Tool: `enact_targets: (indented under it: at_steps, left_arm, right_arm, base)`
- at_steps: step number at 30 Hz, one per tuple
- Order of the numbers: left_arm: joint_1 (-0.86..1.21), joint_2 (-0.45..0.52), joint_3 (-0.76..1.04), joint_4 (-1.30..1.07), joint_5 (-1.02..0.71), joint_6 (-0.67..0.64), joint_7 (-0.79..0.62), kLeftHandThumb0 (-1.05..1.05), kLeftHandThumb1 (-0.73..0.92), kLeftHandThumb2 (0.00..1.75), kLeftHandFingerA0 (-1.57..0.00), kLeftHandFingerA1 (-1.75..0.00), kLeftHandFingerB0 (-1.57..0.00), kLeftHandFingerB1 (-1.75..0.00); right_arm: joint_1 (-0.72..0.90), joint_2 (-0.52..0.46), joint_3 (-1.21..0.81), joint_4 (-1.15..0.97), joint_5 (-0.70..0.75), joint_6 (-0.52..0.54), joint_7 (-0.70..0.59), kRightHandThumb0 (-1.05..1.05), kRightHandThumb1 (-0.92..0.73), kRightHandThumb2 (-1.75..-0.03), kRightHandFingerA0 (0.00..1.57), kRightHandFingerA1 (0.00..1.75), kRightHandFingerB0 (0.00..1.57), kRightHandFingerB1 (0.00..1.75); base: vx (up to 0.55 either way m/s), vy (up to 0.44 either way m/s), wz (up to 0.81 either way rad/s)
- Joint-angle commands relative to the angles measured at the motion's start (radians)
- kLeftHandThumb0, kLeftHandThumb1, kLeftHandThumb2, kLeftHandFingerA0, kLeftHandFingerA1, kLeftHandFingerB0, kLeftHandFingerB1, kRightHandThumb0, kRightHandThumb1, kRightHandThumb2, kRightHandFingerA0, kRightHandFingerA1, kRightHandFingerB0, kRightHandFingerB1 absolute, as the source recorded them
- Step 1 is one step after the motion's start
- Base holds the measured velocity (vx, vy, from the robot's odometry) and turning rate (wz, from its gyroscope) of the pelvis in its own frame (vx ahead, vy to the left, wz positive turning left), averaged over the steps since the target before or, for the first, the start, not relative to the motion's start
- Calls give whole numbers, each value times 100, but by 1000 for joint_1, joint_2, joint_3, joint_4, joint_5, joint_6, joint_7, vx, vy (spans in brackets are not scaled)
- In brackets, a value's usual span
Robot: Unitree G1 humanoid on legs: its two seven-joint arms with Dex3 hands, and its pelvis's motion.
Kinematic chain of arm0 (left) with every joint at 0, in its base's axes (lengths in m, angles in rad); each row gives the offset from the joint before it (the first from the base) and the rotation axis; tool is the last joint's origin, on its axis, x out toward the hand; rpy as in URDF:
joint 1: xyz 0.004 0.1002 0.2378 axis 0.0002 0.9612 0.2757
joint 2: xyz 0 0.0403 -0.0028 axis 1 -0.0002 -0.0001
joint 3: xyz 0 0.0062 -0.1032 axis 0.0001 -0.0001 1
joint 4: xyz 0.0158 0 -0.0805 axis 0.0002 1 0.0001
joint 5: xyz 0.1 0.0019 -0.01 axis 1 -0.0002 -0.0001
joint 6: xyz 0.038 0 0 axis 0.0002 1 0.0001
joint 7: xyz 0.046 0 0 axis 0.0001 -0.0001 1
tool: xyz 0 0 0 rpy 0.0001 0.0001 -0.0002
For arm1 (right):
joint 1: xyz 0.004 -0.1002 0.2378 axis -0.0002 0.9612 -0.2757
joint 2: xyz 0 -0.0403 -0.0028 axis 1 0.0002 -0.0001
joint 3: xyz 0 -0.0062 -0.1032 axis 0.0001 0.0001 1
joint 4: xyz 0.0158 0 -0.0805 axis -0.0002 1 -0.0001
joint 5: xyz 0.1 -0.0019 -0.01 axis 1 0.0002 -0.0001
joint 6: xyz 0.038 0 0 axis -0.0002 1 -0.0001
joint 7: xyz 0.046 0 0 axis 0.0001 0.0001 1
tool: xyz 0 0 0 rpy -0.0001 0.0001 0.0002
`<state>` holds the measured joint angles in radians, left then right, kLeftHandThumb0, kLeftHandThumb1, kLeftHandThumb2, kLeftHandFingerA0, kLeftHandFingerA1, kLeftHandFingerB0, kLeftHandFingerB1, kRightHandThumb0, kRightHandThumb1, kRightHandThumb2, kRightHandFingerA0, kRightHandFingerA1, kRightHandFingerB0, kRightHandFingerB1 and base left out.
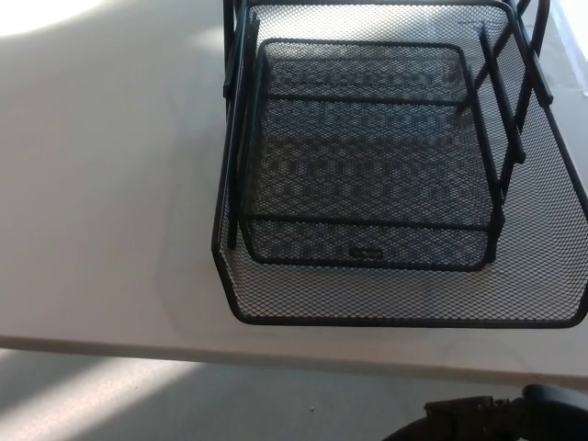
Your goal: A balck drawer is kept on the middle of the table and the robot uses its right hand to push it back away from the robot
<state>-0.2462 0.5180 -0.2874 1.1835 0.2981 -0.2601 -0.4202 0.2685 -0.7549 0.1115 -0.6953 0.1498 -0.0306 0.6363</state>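
Note:
A black wire-mesh drawer (pixel 395 294) sits pulled out toward me on the white table (pixel 101 184), its front wall close to the table's near edge. A smaller upper mesh tray (pixel 367 147) rests in the black frame above it. At the bottom right, below the table edge, part of my right hand (pixel 491 418) shows as a dark shape. It stands apart from the drawer, beneath its front right corner. Its fingers are cut off by the picture's edge. My left hand does not show.
The black frame's uprights (pixel 514 101) rise along the drawer's right side. The table's near edge (pixel 184 354) runs across the lower part of the view, with grey floor (pixel 138 404) under it.

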Motion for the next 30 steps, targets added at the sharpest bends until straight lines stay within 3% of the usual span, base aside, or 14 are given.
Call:
enact_targets:
  at_steps: [1, 15, 19, 30]
  left_arm:
    - [-7, 30, 1, 15, 16, -29, -18, -58, 72, 63, -45, -38, -30, -32]
    - [-1, 33, 4, 6, 12, -46, -23, -57, 71, 62, -48, -39, -29, -32]
    - [-3, 27, 4, 15, 13, -34, -15, -56, 72, 62, -48, -39, -28, -32]
    - [-7, 24, 1, 15, 15, -29, -19, -56, 72, 62, -45, -38, -29, -31]
  right_arm:
    - [-278, -145, 52, -228, 447, 251, 251, -56, -74, -63, 47, 43, 34, 35]
    - [-538, -168, 154, -259, 351, 371, 285, -53, -80, -63, 43, 43, 31, 35]
    - [-683, -161, 229, -230, 358, 474, 333, -54, -79, -63, 43, 43, 31, 34]
    - [-913, -117, 433, -172, 236, 593, 408, -52, -78, -64, 44, 43, 30, 34]
  base:
    - [0, 0, 0]
    - [0, 0, 0]
    - [0, 0, 0]
    - [0, 0, 0]
